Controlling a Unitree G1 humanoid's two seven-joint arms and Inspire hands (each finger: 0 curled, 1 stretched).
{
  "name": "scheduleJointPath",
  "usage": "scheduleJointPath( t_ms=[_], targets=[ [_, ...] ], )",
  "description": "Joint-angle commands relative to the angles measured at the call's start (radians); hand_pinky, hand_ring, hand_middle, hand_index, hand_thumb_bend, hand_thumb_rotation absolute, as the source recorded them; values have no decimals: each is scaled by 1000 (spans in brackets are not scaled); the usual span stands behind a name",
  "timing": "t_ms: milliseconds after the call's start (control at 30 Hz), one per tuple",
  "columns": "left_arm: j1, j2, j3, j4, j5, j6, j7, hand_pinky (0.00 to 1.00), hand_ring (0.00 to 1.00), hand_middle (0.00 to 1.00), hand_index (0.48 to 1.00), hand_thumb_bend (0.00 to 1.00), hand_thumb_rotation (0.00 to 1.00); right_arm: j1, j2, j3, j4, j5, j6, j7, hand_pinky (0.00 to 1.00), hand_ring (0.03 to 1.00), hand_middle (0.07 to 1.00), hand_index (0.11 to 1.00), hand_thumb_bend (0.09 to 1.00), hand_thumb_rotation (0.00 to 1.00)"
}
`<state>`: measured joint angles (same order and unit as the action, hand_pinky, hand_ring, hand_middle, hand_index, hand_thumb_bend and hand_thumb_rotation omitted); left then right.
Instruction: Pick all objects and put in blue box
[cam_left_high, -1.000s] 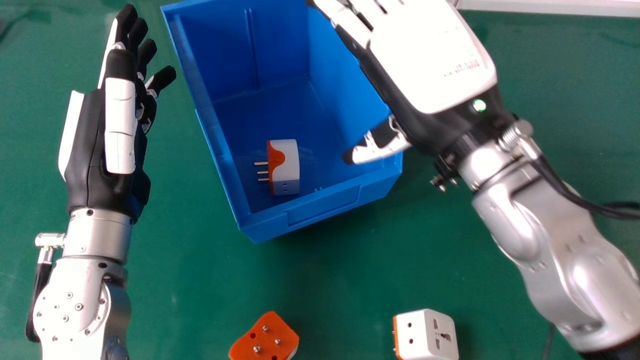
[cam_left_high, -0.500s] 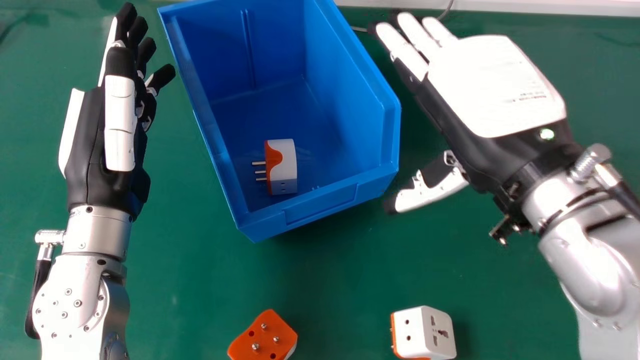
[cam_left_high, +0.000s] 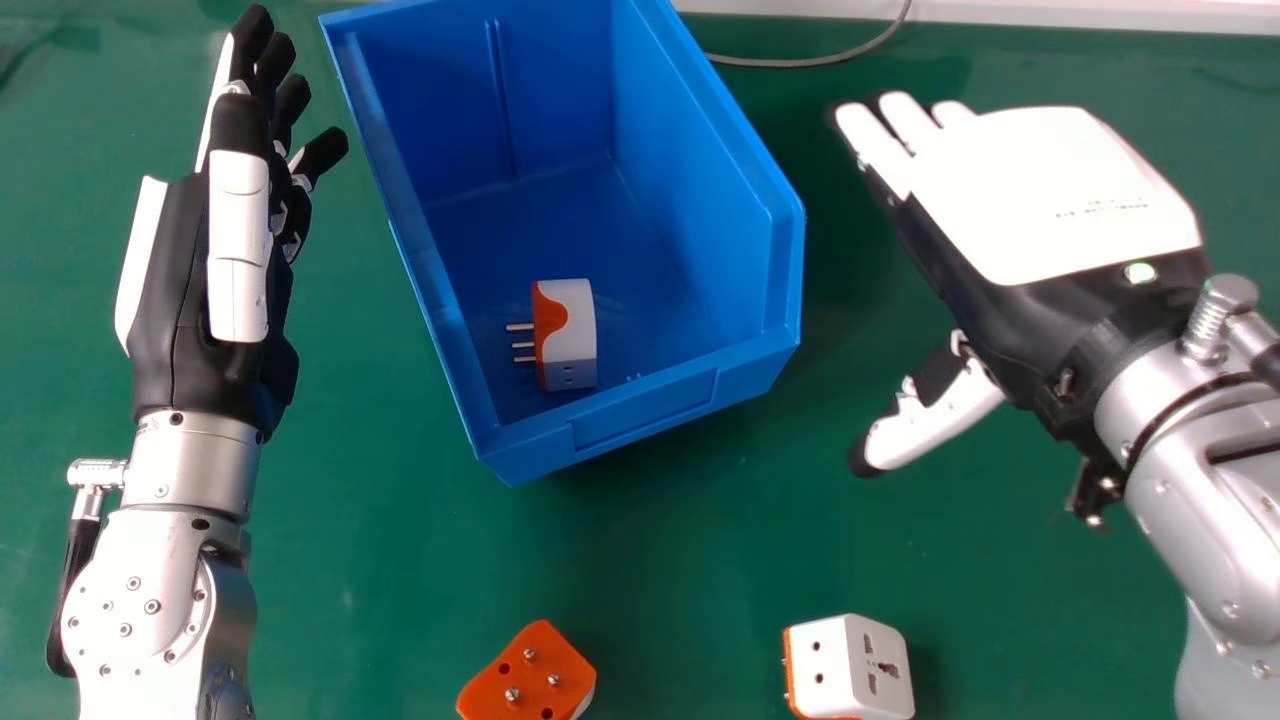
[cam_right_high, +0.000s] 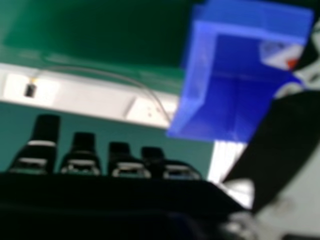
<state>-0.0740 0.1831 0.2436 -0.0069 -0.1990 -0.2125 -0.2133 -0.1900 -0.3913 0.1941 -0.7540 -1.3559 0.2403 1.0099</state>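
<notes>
My right hand (cam_left_high: 1050, 200) is open and empty to the right of the blue box (cam_left_high: 690, 395), above the table; in the right hand view the same right hand (cam_right_high: 100, 195) has straight fingers, and the blue box (cam_right_high: 200, 65) lies beyond. My left hand (cam_left_high: 200, 270) stands open on the left side of the box, fingers straight, holding nothing. Inside the box a white and orange plug adapter (cam_left_high: 568, 335) rests on its side, pins to the left. An orange adapter (cam_left_high: 530, 675) lies pins up at the near edge, and a white adapter (cam_left_high: 850, 668) with an orange base sits farther right.
The green table (cam_left_high: 650, 560) runs under everything. A thin grey cable (cam_left_high: 810, 62) curves behind the box near a white ledge (cam_left_high: 1100, 18) at the table's far side.
My right hand has moved right and nearer, from over the box's right side to beside it, its fingers staying straight. The left hand and the adapters have kept their places.
</notes>
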Motion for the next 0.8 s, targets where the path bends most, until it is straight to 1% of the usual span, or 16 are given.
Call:
scheduleJointPath(
  t_ms=[0,67,133,167,233,333,367,433,467,500,533,567,633,667,733,767],
  targets=[
    [-10,12,7,-10,-3,-21,1,923,994,1000,981,787,1000,-31,-1,-19,-34,-38,-18,52,853,965,997,988,969,349],
    [-9,13,6,-10,-3,-21,-1,923,993,1000,981,789,1000,-38,-5,-21,-32,-56,-40,90,849,962,992,991,976,367],
    [-9,13,6,-8,3,-25,2,921,993,1000,980,792,999,-44,-8,-25,-34,-63,-59,127,849,962,988,993,981,385],
    [-9,13,6,-7,4,-25,4,921,993,1000,980,792,999,-46,-8,-27,-36,-60,-67,145,849,962,988,993,981,385],
    [-9,12,6,-8,1,-24,4,919,991,1000,980,795,1000,-52,-13,-31,-41,-44,-85,185,842,959,981,994,985,404],
    [-9,14,7,-10,-1,-20,4,917,990,1000,980,796,1000,-69,-38,-38,-48,24,-120,251,832,954,974,993,989,419],
    [-9,15,7,-10,-1,-19,4,915,988,1000,979,798,1000,-73,-44,-42,-49,43,-128,266,813,946,966,984,991,433],
    [-11,16,8,-6,0,-26,3,915,988,1000,979,798,1000,-82,-48,-48,-51,85,-130,302,813,946,966,984,991,433],
    [-12,17,9,-6,-2,-27,2,915,988,1000,979,798,1000,-88,-49,-48,-51,106,-127,324,813,946,966,984,991,433],
    [-12,17,9,-8,0,-26,4,915,988,1000,980,801,1000,-97,-52,-45,-50,128,-124,353,794,936,959,976,993,445],
    [-12,17,9,-10,1,-24,5,915,988,1000,980,801,1000,-104,-54,-43,-49,142,-122,373,794,936,959,976,993,445],
    [-12,16,10,-11,-3,-21,5,915,988,1000,980,804,1000,-110,-56,-41,-48,156,-121,390,775,926,950,966,995,450],
    [-14,18,11,-10,-1,-21,6,915,988,1000,980,804,1000,-119,-59,-37,-47,181,-121,410,775,926,950,966,995,450],
    [-14,19,12,-10,0,-19,6,913,986,999,979,806,1000,-122,-60,-34,-46,188,-123,416,757,917,944,959,996,455],
    [-14,19,13,-12,-3,-14,5,913,986,999,979,806,1000,-119,-58,-26,-47,194,-128,414,757,917,944,959,996,455],
    [-14,20,13,-14,-5,-10,5,913,986,1000,979,808,1000,-116,-55,-22,-47,194,-129,413,736,908,937,953,998,460]
  ],
)
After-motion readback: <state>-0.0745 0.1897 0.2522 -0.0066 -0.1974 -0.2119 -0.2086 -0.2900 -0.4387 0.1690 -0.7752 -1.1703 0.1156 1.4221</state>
